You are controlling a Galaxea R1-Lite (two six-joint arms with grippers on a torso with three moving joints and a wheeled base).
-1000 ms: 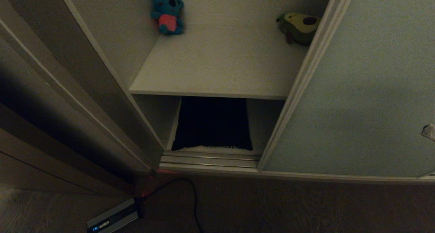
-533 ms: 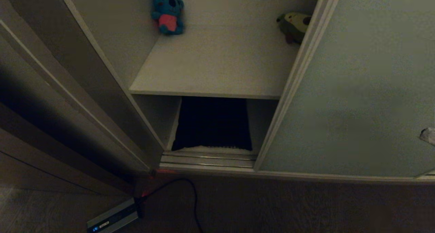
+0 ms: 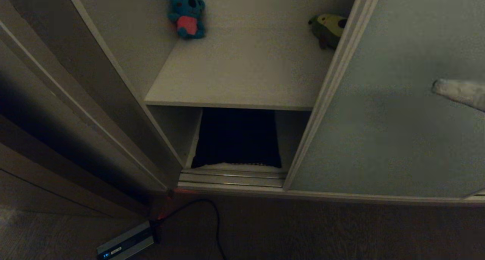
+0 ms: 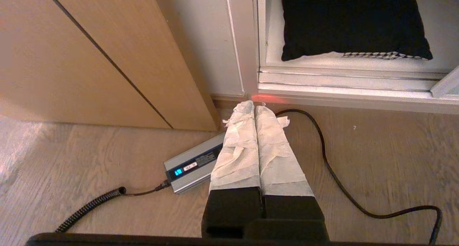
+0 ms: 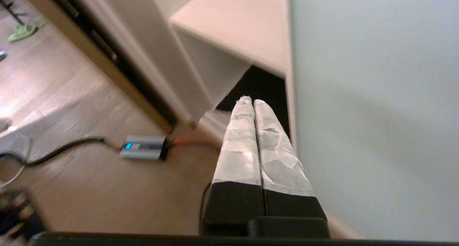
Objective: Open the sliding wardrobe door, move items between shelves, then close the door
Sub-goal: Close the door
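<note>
**Right gripper rises in front of the door panel**

Since a second ago, my right gripper [image 3: 435, 86] has climbed from the right edge of the head view to a higher spot before the sliding wardrobe door [image 3: 398, 119], and the door's off-white rim has slid a little leftward, now covering more of the avocado plush [image 3: 329, 28].

Inside the wardrobe, I see the upper shelf [image 3: 242, 78], a flat, smooth white board, carrying two soft toys at its back: a blue plush with a pink belly [image 3: 186, 14] in the left corner and the avocado plush at the right, half hidden behind the door rim. Below it, on the lower shelf [image 4: 358, 57], the cushion [image 3: 237, 138] lies with its plain black back up; a thin strip of houndstooth shows at its front edge in the left wrist view. Metal sliding rails [image 3: 232, 178] run along the wardrobe's front.

The door is a matte pale grey-green panel. On the wood-grain floor [image 4: 358, 149] sit a silver box with a blue display [image 4: 192, 165] and a black cable [image 4: 322, 149].

My right gripper's tape-wrapped fingers [image 5: 244, 145] are pressed together, pointing along the door toward its rim, just beside the panel. My left gripper [image 4: 254, 108] hangs low over the floor, its taped fingers also pressed together, holding nothing.
</note>
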